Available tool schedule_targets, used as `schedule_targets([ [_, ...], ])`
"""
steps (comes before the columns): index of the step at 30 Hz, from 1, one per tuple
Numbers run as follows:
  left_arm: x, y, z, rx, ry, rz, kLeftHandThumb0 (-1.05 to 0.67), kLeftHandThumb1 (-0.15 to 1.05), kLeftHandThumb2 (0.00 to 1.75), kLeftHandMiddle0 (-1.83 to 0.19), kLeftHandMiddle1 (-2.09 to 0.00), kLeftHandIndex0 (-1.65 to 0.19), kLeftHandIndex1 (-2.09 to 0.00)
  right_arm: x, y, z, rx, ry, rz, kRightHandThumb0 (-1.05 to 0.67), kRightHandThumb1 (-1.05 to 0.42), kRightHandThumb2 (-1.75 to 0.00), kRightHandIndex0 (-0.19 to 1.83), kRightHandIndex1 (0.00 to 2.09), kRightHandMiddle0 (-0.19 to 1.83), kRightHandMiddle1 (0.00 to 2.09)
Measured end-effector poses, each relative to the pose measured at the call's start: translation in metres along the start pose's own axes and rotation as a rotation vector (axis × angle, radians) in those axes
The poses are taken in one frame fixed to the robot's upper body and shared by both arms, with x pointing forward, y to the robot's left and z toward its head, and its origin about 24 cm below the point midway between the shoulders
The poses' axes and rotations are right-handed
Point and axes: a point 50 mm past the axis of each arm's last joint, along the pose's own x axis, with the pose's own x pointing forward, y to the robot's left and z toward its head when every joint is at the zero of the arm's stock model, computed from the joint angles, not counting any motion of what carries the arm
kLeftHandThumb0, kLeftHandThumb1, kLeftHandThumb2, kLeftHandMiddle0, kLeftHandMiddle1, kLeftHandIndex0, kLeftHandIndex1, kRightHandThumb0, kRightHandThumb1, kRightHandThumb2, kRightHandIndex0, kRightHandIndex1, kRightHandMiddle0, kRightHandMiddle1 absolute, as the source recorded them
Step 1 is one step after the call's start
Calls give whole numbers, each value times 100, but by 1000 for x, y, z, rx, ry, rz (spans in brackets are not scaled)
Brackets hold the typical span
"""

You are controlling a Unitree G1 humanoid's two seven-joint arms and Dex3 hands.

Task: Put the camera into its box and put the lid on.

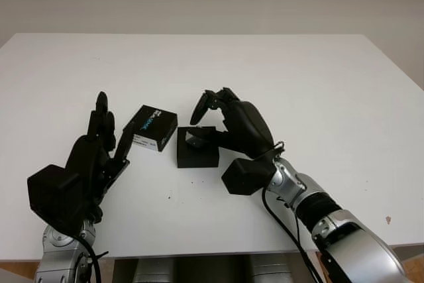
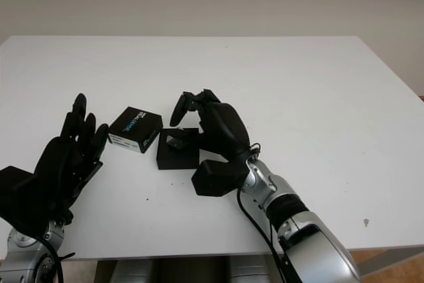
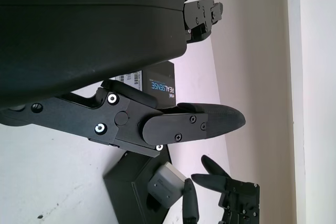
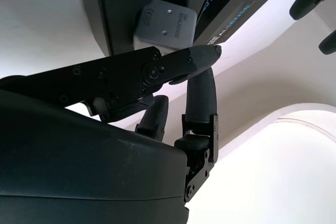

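The black box (image 1: 197, 156) stands open at the table's middle, with the small grey camera (image 1: 193, 138) lying inside it, a little tilted. In the right wrist view the camera (image 4: 167, 22) shows its labelled face within the box (image 4: 113, 3). My right hand (image 1: 207, 121) is mostly closed and hovers over the box's right side; its thumb reaches close beside the camera and its other fingers stand above it. The lid (image 1: 152, 127), black with a blue logo and a white label, lies just left of the box. My left hand (image 1: 109, 134) is open, close to the lid's left.
The white table (image 1: 318, 84) stretches wide behind and to the right of the box. Its front edge runs just under both forearms. A few dark specks lie on the table in front of the box.
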Motion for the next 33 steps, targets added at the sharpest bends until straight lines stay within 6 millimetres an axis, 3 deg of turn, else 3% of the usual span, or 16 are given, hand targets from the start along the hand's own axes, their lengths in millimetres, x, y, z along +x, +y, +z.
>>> schedule_targets([
  [7, 0, 0, 0, 0, -1, 1, -61, 105, 44, 16, -6, 16, -6, 3, -3, 4, 8, -25, 3, -46, -102, -6, 11, 119, 36, 167],
  [13, 1, -2, 0, 4, -3, -2, -60, 105, 45, 17, -5, 17, -6, 5, -18, 3, 47, 17, 9, -46, -100, -5, 6, 119, 28, 133],
  [22, 3, -7, 1, -8, -9, -14, -59, 105, 48, 19, -3, 19, -4, -20, -31, 3, 30, 84, 99, -48, -104, -6, 12, 88, 25, 107],
  [27, 4, -10, 1, -17, -14, -20, -59, 105, 49, 19, -2, 19, -3, -30, -28, 2, -38, 89, 118, -50, -105, -9, 15, 88, 22, 104],
  [33, 4, -11, 1, -19, -15, -18, -58, 105, 50, 19, -3, 19, -4, -36, -15, -9, -138, 128, 174, -51, -105, -14, 12, 78, 20, 79],
])
